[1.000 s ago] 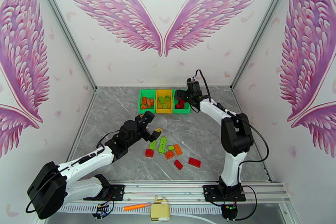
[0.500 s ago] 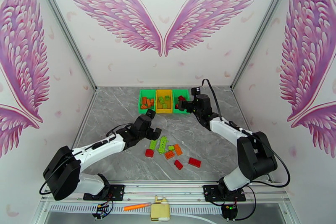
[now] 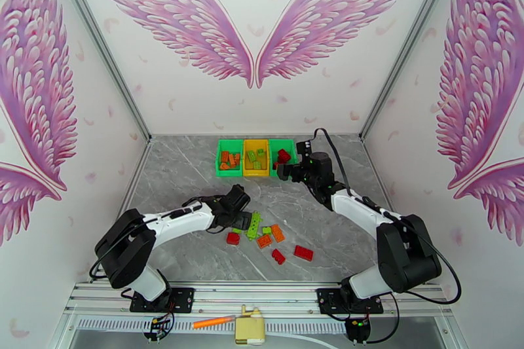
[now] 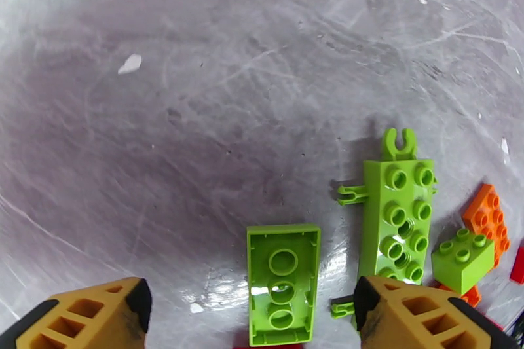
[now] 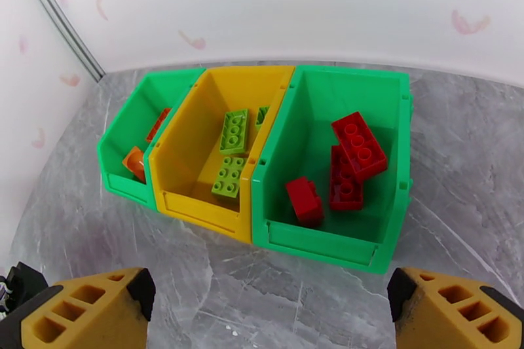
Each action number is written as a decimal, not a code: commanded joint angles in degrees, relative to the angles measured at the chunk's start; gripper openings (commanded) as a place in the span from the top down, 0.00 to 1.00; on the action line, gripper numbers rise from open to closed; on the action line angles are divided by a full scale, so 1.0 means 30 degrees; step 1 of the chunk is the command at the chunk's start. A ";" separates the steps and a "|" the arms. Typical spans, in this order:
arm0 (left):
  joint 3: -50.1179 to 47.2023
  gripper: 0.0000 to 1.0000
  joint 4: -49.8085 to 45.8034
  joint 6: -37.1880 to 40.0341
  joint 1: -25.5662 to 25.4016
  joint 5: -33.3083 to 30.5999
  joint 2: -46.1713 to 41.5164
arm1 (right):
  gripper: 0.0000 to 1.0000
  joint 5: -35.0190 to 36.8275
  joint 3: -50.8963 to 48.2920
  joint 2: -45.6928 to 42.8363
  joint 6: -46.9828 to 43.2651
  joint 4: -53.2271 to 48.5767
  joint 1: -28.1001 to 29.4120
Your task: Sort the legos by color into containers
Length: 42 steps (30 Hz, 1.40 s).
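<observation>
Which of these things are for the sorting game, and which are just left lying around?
For the job: loose Lego bricks on the table; left green bin, yellow bin, right green bin, with sorted bricks inside.
Just lying about: orange stick, beige object at the near edge.

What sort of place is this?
Likely a robot demo or training booth: walls printed with pink wings, two arms bolted at a table's edge, toy bricks and bins for sorting.
</observation>
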 commanded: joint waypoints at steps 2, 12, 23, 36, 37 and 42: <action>0.0568 0.25 -0.0488 -0.0885 -0.0331 0.0443 0.0459 | 0.01 -0.0453 -0.0401 -0.0519 -0.0253 -0.0640 -0.0023; 0.0610 0.42 -0.0299 -0.1097 -0.0484 0.0907 0.1373 | 0.01 -0.0819 -0.0710 -0.0663 -0.0257 -0.0472 -0.0004; 0.0728 0.58 -0.0276 -0.1186 -0.0423 -0.0049 0.2211 | 0.01 -0.0951 -0.1019 -0.0979 -0.0271 -0.0582 0.0002; 0.0861 0.66 0.0111 -0.0931 -0.0423 -0.1735 0.0621 | 0.01 -0.1360 -0.1126 -0.1139 0.0107 -0.0523 0.0074; 0.0891 0.66 0.0429 -0.0902 -0.0380 -0.2059 0.0405 | 0.01 -0.1411 -0.1130 -0.1193 0.0199 -0.0530 0.0083; 0.1453 0.66 0.2270 -0.0532 -0.0029 -0.3005 -0.0120 | 0.01 -0.1588 -0.1280 -0.1451 0.0413 -0.0444 0.0571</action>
